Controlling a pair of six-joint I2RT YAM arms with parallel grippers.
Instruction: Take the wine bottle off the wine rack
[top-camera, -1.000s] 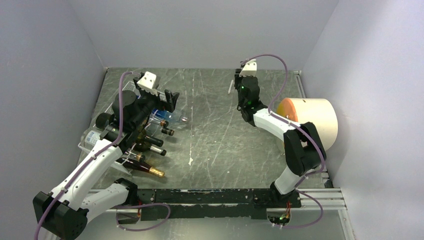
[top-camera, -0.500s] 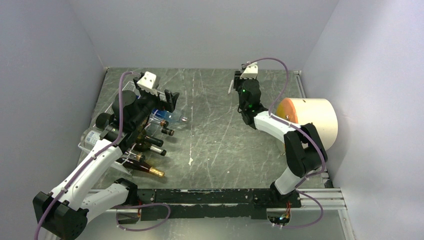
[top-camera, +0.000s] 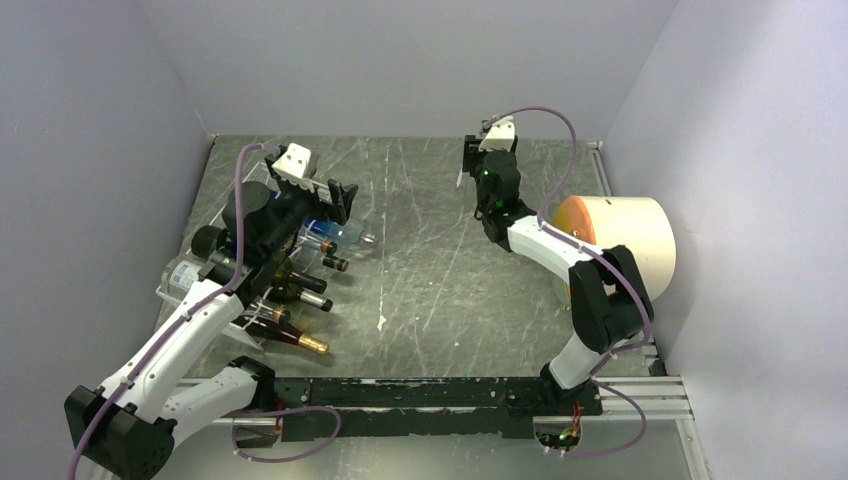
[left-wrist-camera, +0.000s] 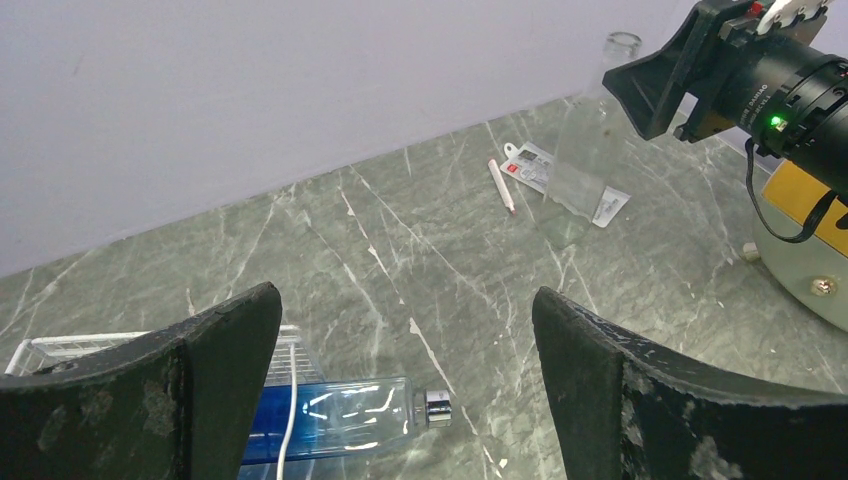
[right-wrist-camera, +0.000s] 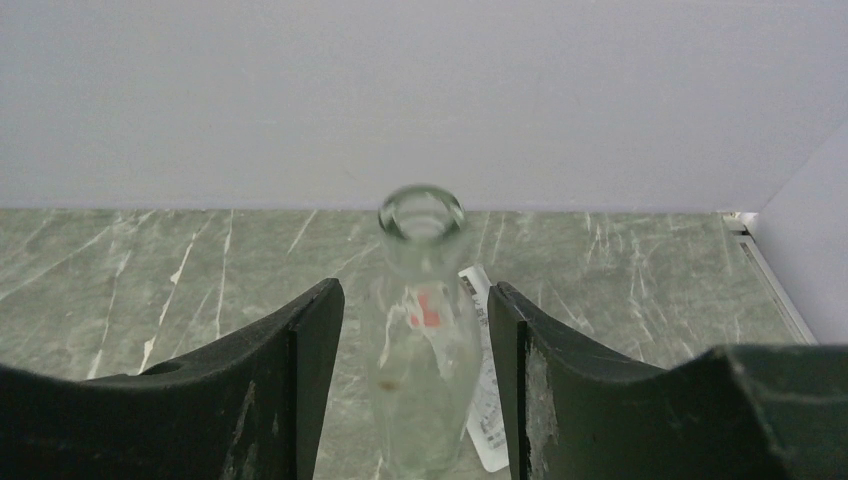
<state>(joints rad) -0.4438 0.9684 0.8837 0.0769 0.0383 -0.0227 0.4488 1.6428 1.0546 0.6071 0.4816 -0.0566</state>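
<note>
The white wire wine rack (top-camera: 170, 292) stands at the left and holds several bottles lying down. The top one is a clear blue bottle (top-camera: 335, 232) with a silver cap. My left gripper (top-camera: 318, 193) hovers open just above it. In the left wrist view the blue bottle (left-wrist-camera: 330, 415) lies low between the fingers, on the rack (left-wrist-camera: 60, 345). My right gripper (top-camera: 476, 160) is at the back. Its open fingers point at an upright clear glass bottle (right-wrist-camera: 420, 330) just beyond their tips. That bottle also shows in the left wrist view (left-wrist-camera: 585, 150).
Dark bottles (top-camera: 300, 298) fill the rack's lower rows, one with a gold top (top-camera: 314, 345). A cream cylinder with an orange face (top-camera: 625, 240) lies at the right. A paper tag (left-wrist-camera: 530, 165) and a thin white stick (left-wrist-camera: 500, 185) lie by the clear bottle.
My right gripper has opened wider. My left gripper has barely moved.
</note>
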